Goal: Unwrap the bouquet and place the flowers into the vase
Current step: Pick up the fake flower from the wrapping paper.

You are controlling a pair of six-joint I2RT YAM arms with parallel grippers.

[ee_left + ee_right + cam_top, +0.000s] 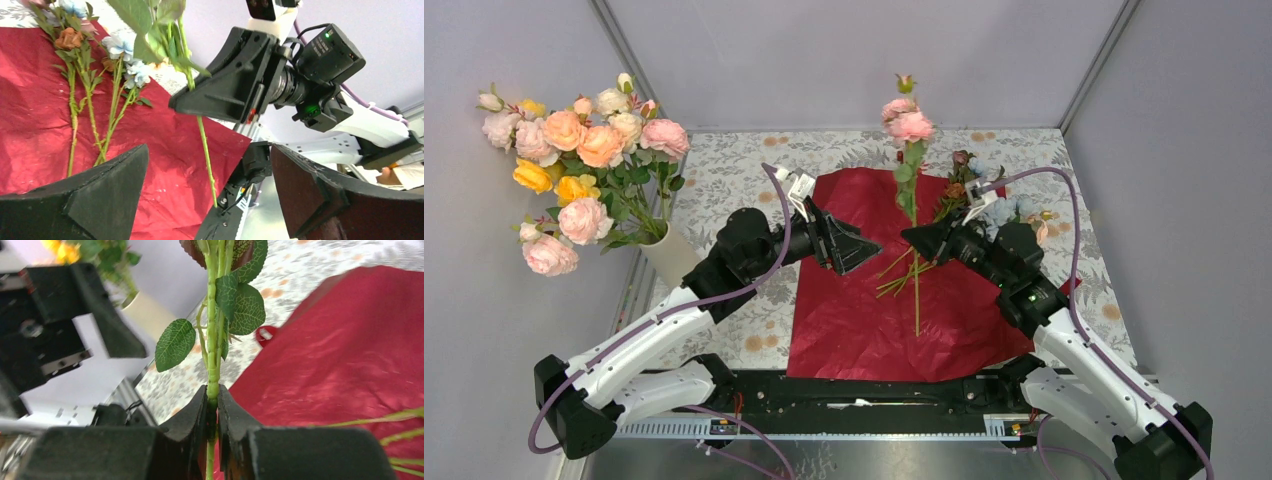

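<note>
right tool (212, 405) is clamped nearly shut on the green stem of a long-stemmed artificial pink flower (912, 190), gripping it partway down below the leaves; the flower stands pretty much upright, bloom up top and the bare end of the stem hanging below the fingers over the paper; can't tell if that end touches anything

left tool (209, 150) is spread about as wide as it goes and has hold of nothing; it's pointed at the right tool, near it, with both fingers clear of the stem

underneath both, the dark red crinkly wrapping paper (864, 320) lies opened out flat on the flower-patterned counter (724, 180); the rest of the thin pale blue and brownish flowers (95, 75) lie loose on the paper, heads toward the far right corner, stems fanned toward the middle

plain white tapered vase (674, 258) sits well off at the left edge of the counter, with a big bunch of peach, pink and yellow roses (584, 170) standing in it
</note>
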